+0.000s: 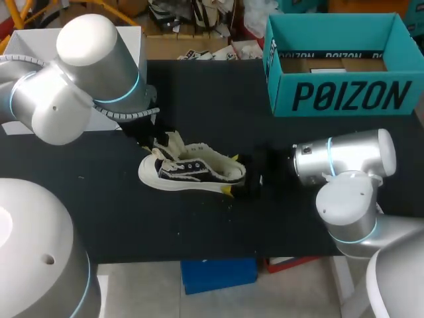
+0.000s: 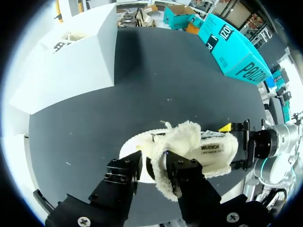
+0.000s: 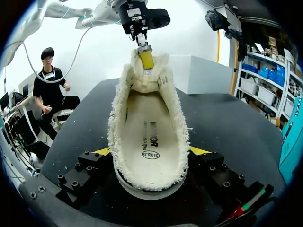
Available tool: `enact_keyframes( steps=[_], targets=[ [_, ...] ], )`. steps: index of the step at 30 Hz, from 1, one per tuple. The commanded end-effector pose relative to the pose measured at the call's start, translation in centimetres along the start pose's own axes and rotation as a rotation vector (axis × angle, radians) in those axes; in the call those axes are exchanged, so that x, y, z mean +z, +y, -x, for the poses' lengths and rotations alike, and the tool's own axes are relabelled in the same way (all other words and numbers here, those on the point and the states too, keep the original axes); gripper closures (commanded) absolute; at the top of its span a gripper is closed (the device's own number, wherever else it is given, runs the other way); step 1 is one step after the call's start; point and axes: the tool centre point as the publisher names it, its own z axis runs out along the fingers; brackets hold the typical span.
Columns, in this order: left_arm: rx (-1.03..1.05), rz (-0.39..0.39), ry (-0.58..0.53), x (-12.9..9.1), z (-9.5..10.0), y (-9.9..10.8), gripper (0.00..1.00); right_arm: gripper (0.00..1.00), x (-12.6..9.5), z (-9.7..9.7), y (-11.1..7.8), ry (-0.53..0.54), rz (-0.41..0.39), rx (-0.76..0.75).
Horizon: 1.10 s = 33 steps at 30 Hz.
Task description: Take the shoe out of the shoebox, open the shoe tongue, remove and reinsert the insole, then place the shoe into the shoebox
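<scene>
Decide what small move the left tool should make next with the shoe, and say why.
Probably let go of the tongue and move away. The left tool pinches it, the right tool clamps the shoe at the heel, and the insole lies flat inside, not yet removed.

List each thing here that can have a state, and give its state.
shoe: out of the shoebox, upright on the table
tongue: pulled up, open
insole: lying inside the shoe
shoebox: open, upright, no shoe in it
left gripper: shut on the tongue
right gripper: shut on the shoe's heel
</scene>
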Motion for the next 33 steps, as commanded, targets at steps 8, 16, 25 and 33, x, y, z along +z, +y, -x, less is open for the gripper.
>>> enact_keyframes(
  steps=[8,16,25,33],
  targets=[
    [0.365,-0.005,0.118,-3.4,-1.6,-1.6,0.00,1.00,0.3,-0.1,-0.2,-0.001,-0.002,0.001],
    [0.863,0.158,0.248,-3.1,-5.2,-3.4,1.00,1.00,0.3,-0.1,-0.2,-0.001,-0.002,0.001],
    [1.288,0.418,0.418,-1.6,-9.5,-4.9,1.00,1.00,0.3,-0.1,-0.2,-0.001,-0.002,0.001],
    [1.239,0.413,0.415,-1.2,-10.6,-5.4,1.00,1.00,0.3,-0.1,-0.2,-0.001,-0.002,0.001]
  ],
)
